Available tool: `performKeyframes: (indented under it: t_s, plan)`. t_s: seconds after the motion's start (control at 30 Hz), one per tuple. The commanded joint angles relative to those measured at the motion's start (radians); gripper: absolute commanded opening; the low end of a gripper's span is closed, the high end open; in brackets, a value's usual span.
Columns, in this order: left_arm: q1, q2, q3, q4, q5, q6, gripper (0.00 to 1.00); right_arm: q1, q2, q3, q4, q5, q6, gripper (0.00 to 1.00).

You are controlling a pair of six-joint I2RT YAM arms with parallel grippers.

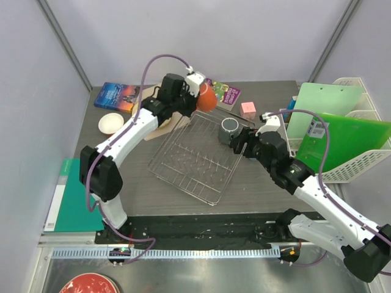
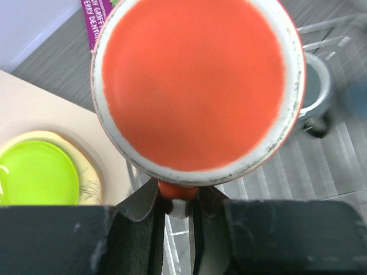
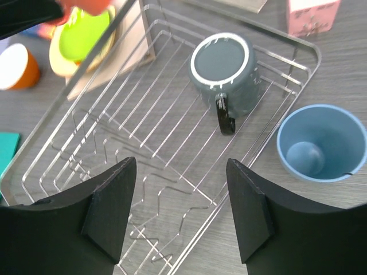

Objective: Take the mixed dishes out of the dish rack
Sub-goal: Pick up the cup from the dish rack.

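Note:
My left gripper is shut on the handle of the orange mug and holds it above the far corner of the silver wire dish rack. In the left wrist view the mug's base fills the frame, with the fingers pinching the handle. A dark grey mug stands upside down in the rack's far right corner. My right gripper is open and empty over the rack's right side. A light blue mug stands upright on the table right of the rack. A lime green plate lies on a beige plate.
A small white and orange bowl sits at the left. Two books and a pink cube lie at the back. A white basket with green boards stands at the right. A teal pad lies at the left edge.

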Motion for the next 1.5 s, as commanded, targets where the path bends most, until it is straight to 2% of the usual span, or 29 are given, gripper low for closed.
performKeyframes:
  t_s: [0.0,0.07,0.1,0.17,0.2,0.23,0.27,0.33,0.37,0.4,0.43,0.5,0.53,0.77,0.97,1.1,1.2,1.47]
  plan:
    - [0.092,-0.149,0.049,0.086,0.116,-0.366,0.0,0.004,-0.051,0.068,0.017,0.115,0.055,0.68]
    - [0.132,-0.196,-0.01,0.167,0.296,-0.512,0.0,0.004,-0.06,0.075,0.013,0.115,0.069,0.67]
    - [0.161,-0.215,-0.043,0.214,0.345,-0.654,0.0,0.004,-0.06,0.078,0.013,0.098,0.082,0.67]
    - [0.178,-0.264,-0.143,0.366,0.456,-0.777,0.0,0.004,-0.062,0.084,0.013,0.074,0.091,0.65]
    - [0.181,-0.278,-0.175,0.415,0.484,-0.907,0.0,0.004,-0.06,0.084,0.016,0.054,0.097,0.64]
    - [0.186,-0.305,-0.253,0.481,0.524,-0.966,0.0,0.004,-0.06,0.083,0.022,0.043,0.108,0.63]
    - [0.186,-0.316,-0.292,0.653,0.557,-1.04,0.0,0.004,-0.063,0.077,0.026,0.028,0.112,0.61]
    - [0.186,-0.332,-0.373,0.853,0.646,-1.248,0.0,0.002,-0.065,0.072,0.051,-0.023,0.115,0.58]
    - [0.186,-0.339,-0.445,1.047,0.663,-1.317,0.01,0.004,-0.065,0.066,0.06,-0.037,0.12,0.56]
    - [0.186,-0.339,-0.482,1.154,0.687,-1.377,0.01,0.004,-0.062,0.063,0.075,-0.05,0.122,0.54]
    - [0.186,-0.338,-0.507,1.234,0.693,-1.499,0.01,0.004,-0.062,0.06,0.086,-0.076,0.12,0.54]
    - [0.183,-0.322,-0.563,1.416,0.71,-1.595,0.01,0.004,-0.066,0.043,0.124,-0.096,0.134,0.52]
    - [0.181,-0.319,-0.579,1.457,0.713,-1.658,0.01,0.004,-0.066,0.039,0.138,-0.104,0.14,0.52]
    - [0.163,-0.309,-0.741,1.704,0.715,-1.796,0.01,-0.001,-0.099,-0.018,0.266,-0.098,0.166,0.56]
    - [0.121,-0.237,-0.812,1.885,0.703,-1.887,0.01,-0.064,-0.115,-0.13,0.566,-0.222,0.272,0.67]
    - [0.098,-0.223,-0.844,1.915,0.7,-1.895,0.01,-0.132,-0.085,-0.155,0.698,-0.348,0.344,0.7]
    - [0.075,-0.215,-0.853,1.925,0.703,-1.895,0.0,-0.153,-0.042,-0.161,0.801,-0.386,0.388,0.7]
    - [0.057,-0.214,-0.875,1.942,0.703,-1.901,0.01,-0.154,0.131,-0.038,0.796,-0.48,0.379,0.68]
